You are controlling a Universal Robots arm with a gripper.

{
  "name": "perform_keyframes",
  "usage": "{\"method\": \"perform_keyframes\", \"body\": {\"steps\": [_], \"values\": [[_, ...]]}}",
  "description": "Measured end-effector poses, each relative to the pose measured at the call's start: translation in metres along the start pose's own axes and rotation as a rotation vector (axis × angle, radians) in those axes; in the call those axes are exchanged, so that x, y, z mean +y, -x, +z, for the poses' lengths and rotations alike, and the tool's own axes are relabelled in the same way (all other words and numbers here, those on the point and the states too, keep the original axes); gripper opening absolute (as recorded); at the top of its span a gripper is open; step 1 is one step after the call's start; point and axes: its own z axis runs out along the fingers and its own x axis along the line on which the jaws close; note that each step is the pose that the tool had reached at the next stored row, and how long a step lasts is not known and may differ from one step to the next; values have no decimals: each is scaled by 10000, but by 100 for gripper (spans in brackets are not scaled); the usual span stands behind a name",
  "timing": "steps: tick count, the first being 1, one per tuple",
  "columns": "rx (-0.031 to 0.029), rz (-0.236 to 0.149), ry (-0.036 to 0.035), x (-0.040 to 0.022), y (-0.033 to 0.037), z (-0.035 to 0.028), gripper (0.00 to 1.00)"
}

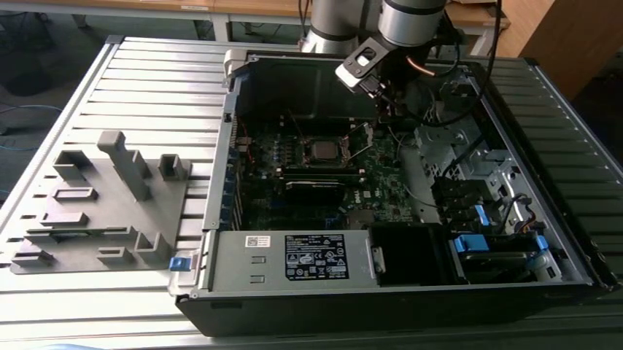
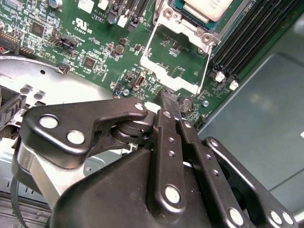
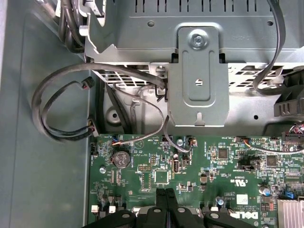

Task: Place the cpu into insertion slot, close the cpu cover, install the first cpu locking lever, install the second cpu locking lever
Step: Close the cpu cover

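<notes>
Your hand (image 2: 167,99) pinched shut by open cpu cover (image 2: 180,84); touching, can't tell. Cpu (image 2: 209,7) beyond, cut off.

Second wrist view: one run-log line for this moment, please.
cpu: seated in insertion slot | cpu cover: open | gripper: shut, empty, tips near cover's edge, contact unclear

Soft even daylight, faint shadows

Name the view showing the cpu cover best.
The second wrist view: the cpu cover is open, frame and window plain, beside the cpu. The exterior view shows it as a sliver by the insertion slot; the first wrist view faces other board.
</notes>
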Motion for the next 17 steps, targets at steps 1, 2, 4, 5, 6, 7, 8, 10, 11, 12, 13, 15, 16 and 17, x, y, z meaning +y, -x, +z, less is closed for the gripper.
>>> {"method": "perform_keyframes", "body": {"steps": [1, 2, 4, 5, 6, 7, 8, 10, 11, 12, 13, 15, 16, 17], "values": [[-1, 0, 0, 5, 0, 0, 11], [-1, -1, 0, 9, 0, 1, 11], [-1, -1, 0, 17, 0, 1, 11], [-1, -1, 0, 22, 0, 2, 11], [-1, -1, 0, 27, 0, 2, 11], [-1, 0, 0, 33, 0, 3, 11], [-1, -1, 0, 37, 0, 3, 11], [1, 1, 0, 38, 0, 12, 11], [-1, 1, 0, 37, 1, 21, 11], [-2, 1, 0, 36, 1, 34, 11], [-1, 0, -1, 36, 1, 48, 11], [0, -1, 0, 33, 2, 81, 11], [-2, 0, 0, 33, 2, 93, 11], [-6, 0, 0, 33, 2, 103, 11]]}}
